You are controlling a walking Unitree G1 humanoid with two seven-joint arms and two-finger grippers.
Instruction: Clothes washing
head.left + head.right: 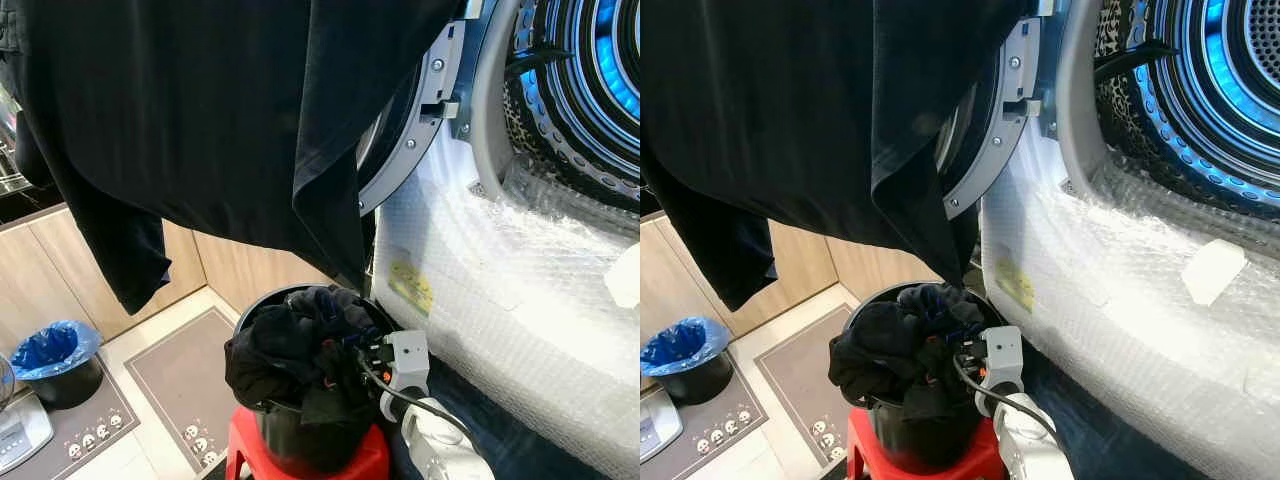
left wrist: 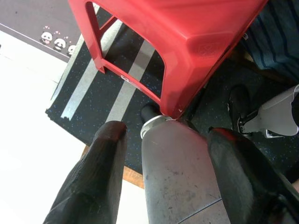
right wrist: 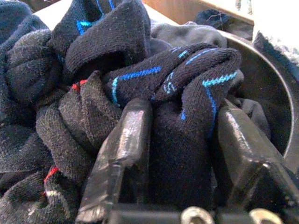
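A black bucket (image 1: 300, 440) is seen standing on a red stool (image 1: 350, 462), heaped above its rim with dark clothes (image 1: 285, 345). The bucket is taken as the landmark.

Right gripper (image 3: 180, 154): observed on the pile at the bucket's washer-side rim. In the right wrist view its jaws are set narrowly about a fold of a dark knitted sock with blue lines (image 3: 187, 93), both black fingers (image 3: 124, 149) pressed against the knit; the fingertips are in view on top of the socks. More socks, some with red flecks, are packed beside it. The wrist housing is seen at the rim in the head views, with the white forearm below it.

Left gripper (image 2: 163, 135): held low beside the stool's legs, jaws spread wide and holding nothing, over a dark striped mat (image 2: 112, 88).

Above the bucket a large black garment (image 1: 200, 120) is hung across the upper frame; its upper edge is cut off and its support is not visible. Behind and above the bucket the washing machine (image 1: 520, 270) stands, front wrapped in bubble film, door (image 1: 405, 150) open and partly hidden by the garment. The drum (image 1: 590, 70) is lit blue and cut by the frame edge. On the floor away from the washer, a bin with a blue liner (image 1: 52, 355) is noted.
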